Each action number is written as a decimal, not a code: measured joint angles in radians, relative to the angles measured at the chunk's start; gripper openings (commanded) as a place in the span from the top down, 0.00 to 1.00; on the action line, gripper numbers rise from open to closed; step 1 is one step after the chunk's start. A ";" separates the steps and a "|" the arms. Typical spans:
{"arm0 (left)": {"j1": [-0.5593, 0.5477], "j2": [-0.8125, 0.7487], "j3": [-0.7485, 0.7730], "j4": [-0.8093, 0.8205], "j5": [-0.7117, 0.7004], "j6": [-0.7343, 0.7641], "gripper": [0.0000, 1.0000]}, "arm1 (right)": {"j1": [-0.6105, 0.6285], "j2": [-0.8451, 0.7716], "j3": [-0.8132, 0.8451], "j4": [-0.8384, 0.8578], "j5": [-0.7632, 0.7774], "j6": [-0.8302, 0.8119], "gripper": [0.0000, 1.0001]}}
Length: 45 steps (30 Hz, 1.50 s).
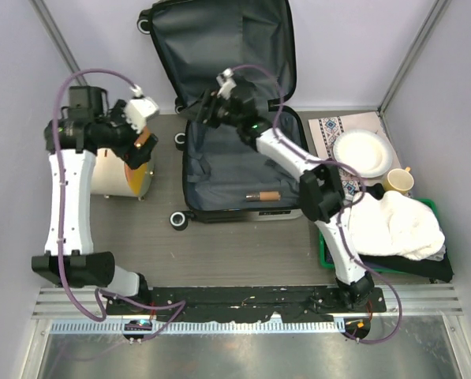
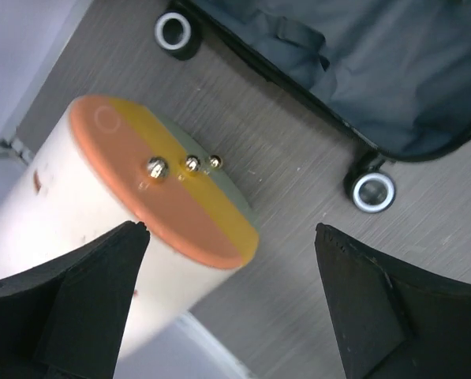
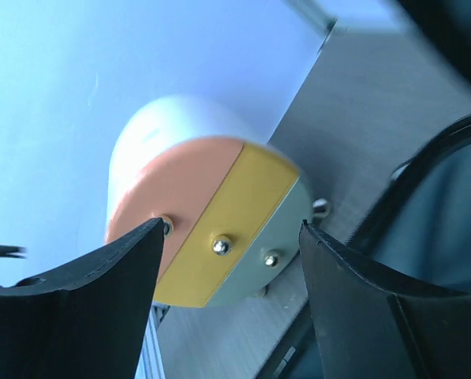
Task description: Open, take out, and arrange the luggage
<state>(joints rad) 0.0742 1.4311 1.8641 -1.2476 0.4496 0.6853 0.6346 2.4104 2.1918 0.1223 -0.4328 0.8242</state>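
Observation:
The luggage (image 1: 235, 170) lies open on the table, its lid (image 1: 219, 47) leaning against the back wall and its dark grey lining showing. A small brown cylinder (image 1: 263, 195) lies inside near the front edge. My right gripper (image 1: 206, 110) hovers over the suitcase's back left corner, by the hinge. It is open with nothing between its fingers (image 3: 232, 224). My left gripper (image 1: 144, 126) hangs above the cream bin, also open and empty (image 2: 231, 229). The left wrist view shows the lining (image 2: 361, 71) and two black wheels (image 2: 371, 192).
A cream cylindrical bin (image 1: 125, 174) with an orange, yellow and grey lid (image 2: 164, 197) lies on its side left of the suitcase. To the right are a white plate (image 1: 361, 152) on a patterned mat, a yellow mug (image 1: 399, 181), and a green tray (image 1: 326, 249) holding white cloth (image 1: 393, 229).

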 measured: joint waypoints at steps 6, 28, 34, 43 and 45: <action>-0.148 0.147 0.005 -0.064 -0.117 0.336 0.13 | -0.195 -0.216 -0.143 0.003 -0.062 -0.057 0.25; -0.297 0.518 -0.044 -0.081 -0.460 0.671 0.26 | -0.476 -0.507 -0.497 -0.064 -0.070 -0.177 0.25; -0.248 0.536 -0.074 -0.050 -0.444 0.704 0.26 | -0.479 -0.550 -0.537 -0.065 -0.071 -0.187 0.25; -0.187 0.578 -0.089 0.079 -0.458 0.686 0.26 | -0.479 -0.554 -0.568 -0.078 -0.070 -0.194 0.25; -0.181 0.589 -0.089 0.104 -0.464 0.676 0.26 | -0.479 -0.555 -0.572 -0.079 -0.070 -0.195 0.25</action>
<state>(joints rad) -0.1070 2.0197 1.7756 -1.1439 -0.0147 1.3609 0.1555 1.8557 1.6196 0.0429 -0.5030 0.6296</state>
